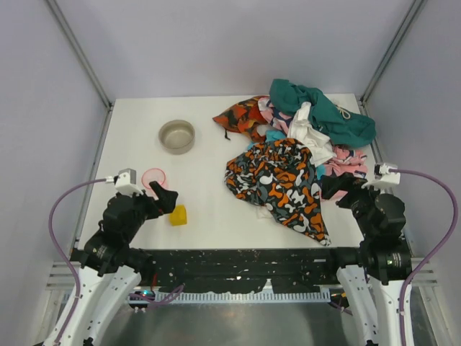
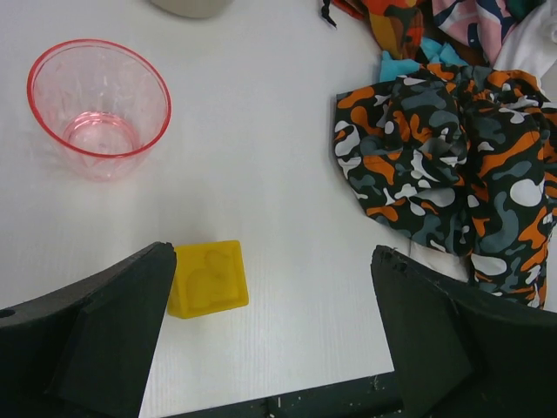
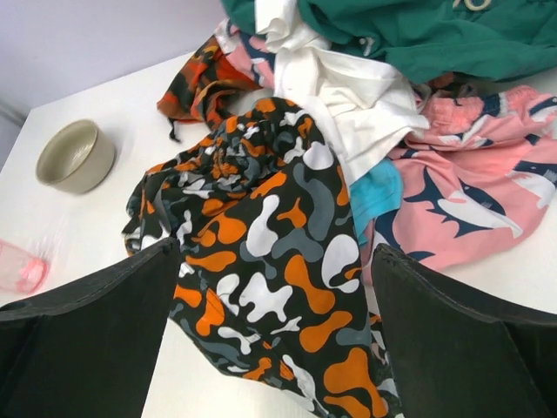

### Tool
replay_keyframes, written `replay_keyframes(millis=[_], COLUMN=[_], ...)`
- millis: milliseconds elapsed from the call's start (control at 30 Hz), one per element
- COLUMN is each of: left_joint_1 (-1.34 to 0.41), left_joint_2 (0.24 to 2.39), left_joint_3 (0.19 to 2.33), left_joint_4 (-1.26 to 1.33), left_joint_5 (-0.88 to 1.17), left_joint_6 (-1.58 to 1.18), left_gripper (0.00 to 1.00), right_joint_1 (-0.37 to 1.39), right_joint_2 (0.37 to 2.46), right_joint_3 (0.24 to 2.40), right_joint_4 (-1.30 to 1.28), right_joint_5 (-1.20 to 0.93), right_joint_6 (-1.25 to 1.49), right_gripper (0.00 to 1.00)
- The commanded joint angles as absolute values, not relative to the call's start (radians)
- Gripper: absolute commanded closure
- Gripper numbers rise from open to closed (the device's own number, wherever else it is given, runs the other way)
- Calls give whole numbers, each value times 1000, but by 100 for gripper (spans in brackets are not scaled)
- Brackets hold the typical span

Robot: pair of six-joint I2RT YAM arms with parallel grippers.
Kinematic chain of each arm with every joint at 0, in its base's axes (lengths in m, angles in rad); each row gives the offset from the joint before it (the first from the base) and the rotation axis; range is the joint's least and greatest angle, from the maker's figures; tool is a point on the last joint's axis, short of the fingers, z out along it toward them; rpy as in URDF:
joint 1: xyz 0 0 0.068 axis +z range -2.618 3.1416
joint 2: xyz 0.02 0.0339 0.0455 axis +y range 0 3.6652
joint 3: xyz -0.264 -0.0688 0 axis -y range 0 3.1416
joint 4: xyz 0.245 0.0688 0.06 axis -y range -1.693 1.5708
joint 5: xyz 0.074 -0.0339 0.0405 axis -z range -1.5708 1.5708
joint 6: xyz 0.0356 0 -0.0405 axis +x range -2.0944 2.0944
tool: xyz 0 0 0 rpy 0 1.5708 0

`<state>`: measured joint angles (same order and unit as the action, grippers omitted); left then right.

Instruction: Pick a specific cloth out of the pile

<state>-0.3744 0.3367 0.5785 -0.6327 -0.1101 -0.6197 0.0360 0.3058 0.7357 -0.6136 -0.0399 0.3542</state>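
Observation:
The turquoise-blue cloth [image 3: 379,196] shows only as small patches, mostly buried under the black-orange-white patterned cloth [image 1: 277,176] and white fabric in the pile [image 1: 328,155]. One patch peeks out at the patterned cloth's far edge [image 1: 274,135], also in the left wrist view [image 2: 405,65]. The dark teal garment [image 1: 324,108] lies on the pile's far side. My right gripper [image 1: 338,189] is open and empty just right of the patterned cloth; its wrist view [image 3: 274,252] looks over that cloth. My left gripper [image 1: 164,198] is open and empty at the left, far from the pile.
A grey bowl [image 1: 176,136] stands at the far left-centre. A clear pink cup [image 1: 153,177] and a yellow block [image 1: 178,215] sit by the left gripper; the block [image 2: 207,279] lies beside its left finger. Enclosure walls bound the table.

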Motion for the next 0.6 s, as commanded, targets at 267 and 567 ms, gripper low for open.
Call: replay_keyframes(millis=[267, 567], left_joint_1=[-370, -368], left_joint_2=[319, 308], left_joint_3=[543, 525], left_joint_4=[-496, -517], left_joint_5=[-80, -153], left_joint_6=[-589, -600], left_gripper=[0, 0], right_joint_1=[321, 902], right_joint_2=[707, 1269], right_joint_3=[936, 1011], right_joint_4=[-463, -699], right_joint_5=[-286, 398], right_joint_6=[178, -411], right_gripper=[5, 5])
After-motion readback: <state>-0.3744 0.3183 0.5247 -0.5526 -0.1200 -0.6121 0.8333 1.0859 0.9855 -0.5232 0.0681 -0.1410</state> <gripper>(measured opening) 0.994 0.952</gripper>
